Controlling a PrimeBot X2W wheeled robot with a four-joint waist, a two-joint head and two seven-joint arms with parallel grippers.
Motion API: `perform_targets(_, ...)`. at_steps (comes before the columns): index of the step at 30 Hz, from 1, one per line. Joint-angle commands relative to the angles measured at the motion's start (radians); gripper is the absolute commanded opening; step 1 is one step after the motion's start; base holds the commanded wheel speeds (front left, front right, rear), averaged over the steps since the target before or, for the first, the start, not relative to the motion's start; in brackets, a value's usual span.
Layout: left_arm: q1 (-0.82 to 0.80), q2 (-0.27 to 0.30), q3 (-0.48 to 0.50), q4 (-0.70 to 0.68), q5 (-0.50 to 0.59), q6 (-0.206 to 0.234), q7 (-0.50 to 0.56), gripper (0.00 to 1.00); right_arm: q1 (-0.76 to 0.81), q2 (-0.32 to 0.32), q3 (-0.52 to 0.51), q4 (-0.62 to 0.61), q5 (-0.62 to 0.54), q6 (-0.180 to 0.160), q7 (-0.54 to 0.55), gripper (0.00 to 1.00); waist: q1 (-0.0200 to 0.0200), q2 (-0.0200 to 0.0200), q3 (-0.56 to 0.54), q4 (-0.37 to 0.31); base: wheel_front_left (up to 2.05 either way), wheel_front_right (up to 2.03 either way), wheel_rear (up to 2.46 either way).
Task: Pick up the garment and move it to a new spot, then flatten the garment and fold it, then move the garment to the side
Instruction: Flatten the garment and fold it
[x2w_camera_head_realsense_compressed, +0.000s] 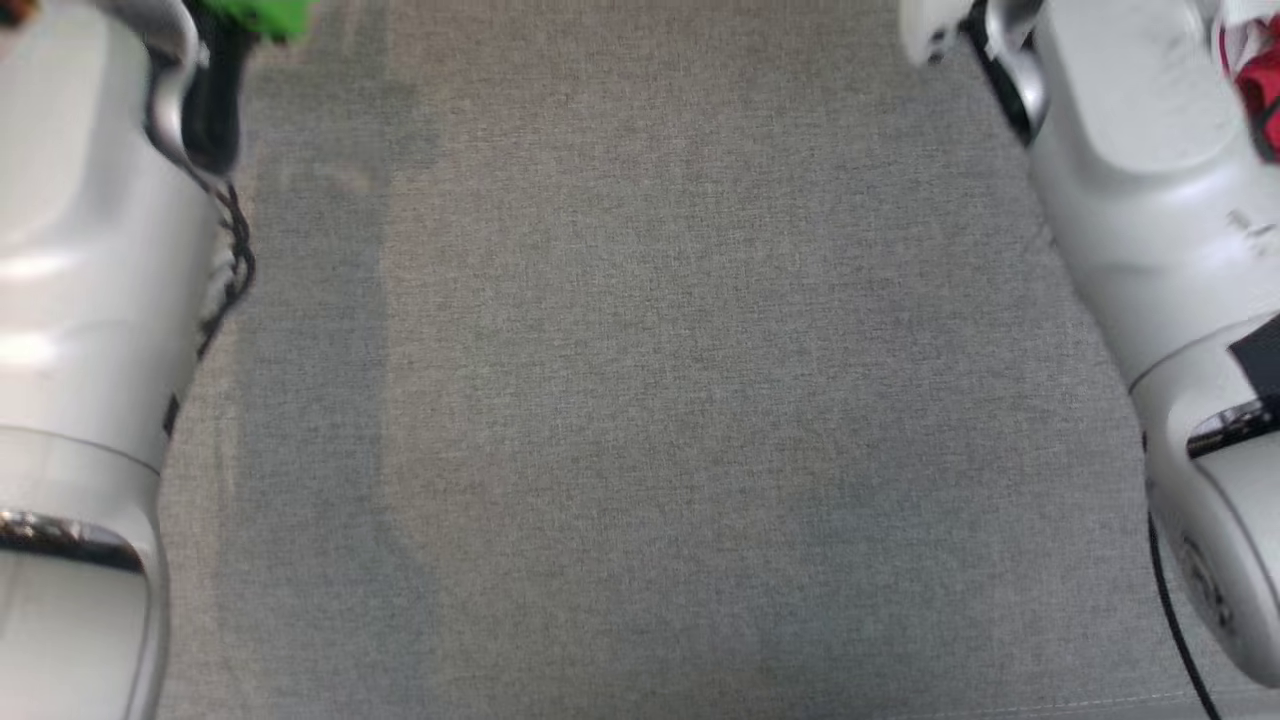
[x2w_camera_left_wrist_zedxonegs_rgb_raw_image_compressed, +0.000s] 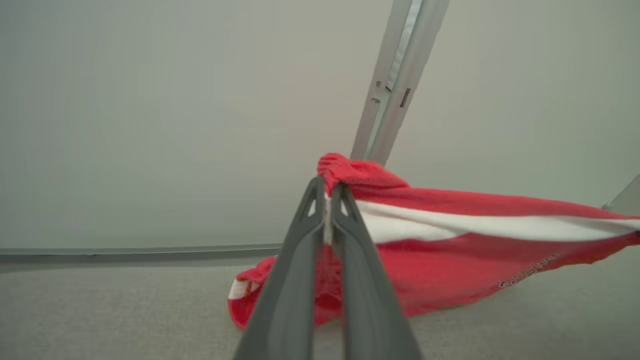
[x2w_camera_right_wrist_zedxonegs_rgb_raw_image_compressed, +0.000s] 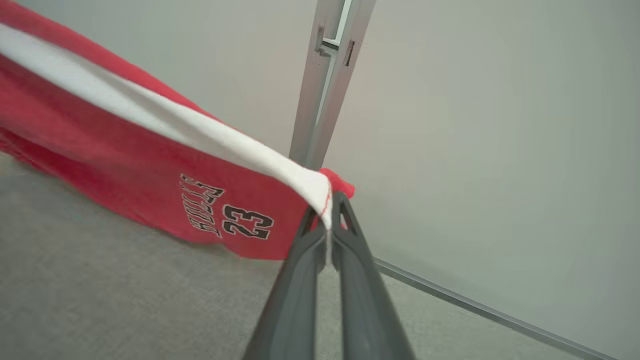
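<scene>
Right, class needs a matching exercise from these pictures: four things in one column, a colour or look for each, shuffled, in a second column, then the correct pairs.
Column one:
1 garment
2 work surface
3 post
4 number 23

Column two:
A grey woven cloth
B black print
C red with a white band
D pale metal

Pairs: 1-C, 2-A, 3-D, 4-B

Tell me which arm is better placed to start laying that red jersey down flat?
Left, narrowly. Both grippers are shut on the jersey, stretching it between them. By the left gripper the cloth sags onto the grey surface; at the right gripper it seems to hang clear.
</scene>
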Motion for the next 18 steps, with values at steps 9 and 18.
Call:
perform_targets(9, 0.335, 0.056, -0.13, -0.089, -0.053, -0.007, -0.004, 0.0, 0.262, -0.027, 0.201, 0.049, 0.213, -0.002, 0.008, 0.0, -0.0001, 0.0, -0.181, 0.049, 0.0, 0.0, 0.0)
perform_targets(18, 0.504, 0.136, -0.322, -0.123, -0.008, -0.005, 0.006, 0.0, 0.465, -0.173, 0.451, -0.114, 0.497, -0.002, 0.113, 0.0, -0.0001, 0.0, -0.31, 0.066, 0.0, 0.0, 0.0)
